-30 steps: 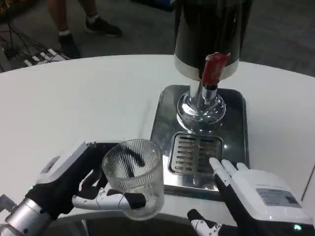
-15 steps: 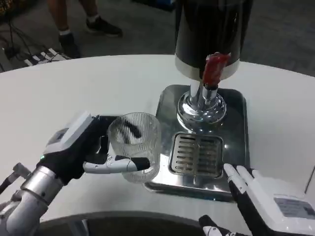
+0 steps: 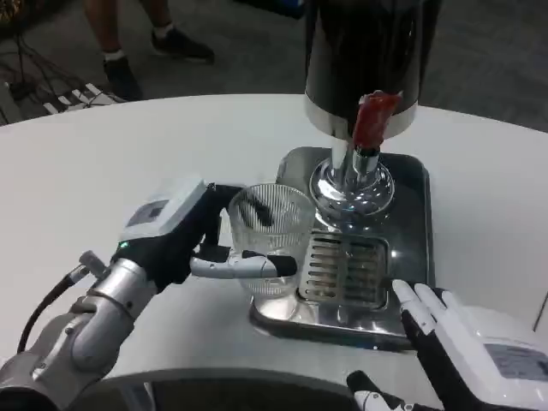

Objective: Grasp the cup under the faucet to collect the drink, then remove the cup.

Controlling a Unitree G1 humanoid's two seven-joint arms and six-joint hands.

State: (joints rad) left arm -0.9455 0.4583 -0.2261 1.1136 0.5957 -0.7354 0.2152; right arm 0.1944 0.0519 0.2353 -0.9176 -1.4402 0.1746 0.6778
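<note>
Across most of the frame spreads the white table (image 3: 103, 163), curved at its lower edge. At upper centre stands the dark drink dispenser (image 3: 368, 51), its body cut off by the top edge, raised on a chrome stem so that a vessel can fit below its red-handled faucet (image 3: 371, 120). Beneath it, centre right, lies the steel tray (image 3: 411, 184) with a slotted drip grate (image 3: 347, 270), there to catch spills. At lower left the left hand (image 3: 184, 240) is clamped around the ribbed clear cup (image 3: 270, 235), the thumb wrapped across the front of the glass and the fingers behind, a sideways hold that keeps the cup upright and its mouth open. The cup sits at the tray's left edge, beside the grate and not yet under the faucet; it looks empty. At lower right the right hand (image 3: 475, 351) holds nothing, fingers apart and pointing toward the tray's near edge, probably waiting to work the handle.
</note>
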